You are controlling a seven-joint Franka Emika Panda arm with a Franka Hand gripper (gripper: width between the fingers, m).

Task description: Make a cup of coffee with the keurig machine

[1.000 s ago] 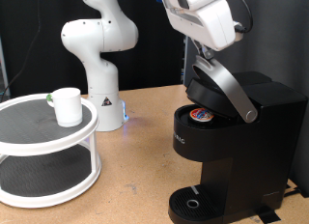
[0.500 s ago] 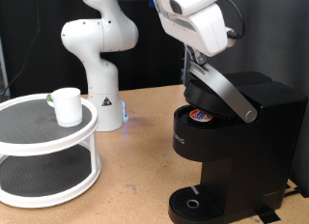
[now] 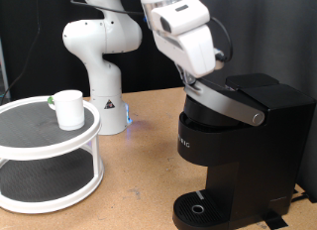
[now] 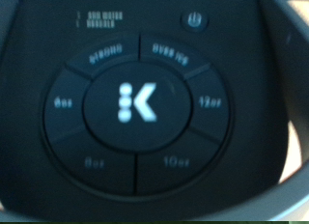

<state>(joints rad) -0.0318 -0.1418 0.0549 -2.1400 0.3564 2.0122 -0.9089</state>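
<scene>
Robot gripper pressing on the keurig machine lid, which is down.
Jaw state cannot be told; the cup stands on a round white stand.

A black curtain hangs behind a brown wooden worktop; a white two-tier round stand sits at the worktop's left edge.

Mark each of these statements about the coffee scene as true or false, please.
1. The cup stands under the spout. False: it stands on the white two-tier shelf, at the exterior view's left.
2. The machine has its lid down. True.
3. A pod shows in the open chamber. False: the lid covers the chamber; no pod shows.
4. The wrist view looks at round buttons with a lit K in the middle. True.
5. The pincer holds the cup. False: the arm is above the machine lid handle; the fingers do not show.
</scene>
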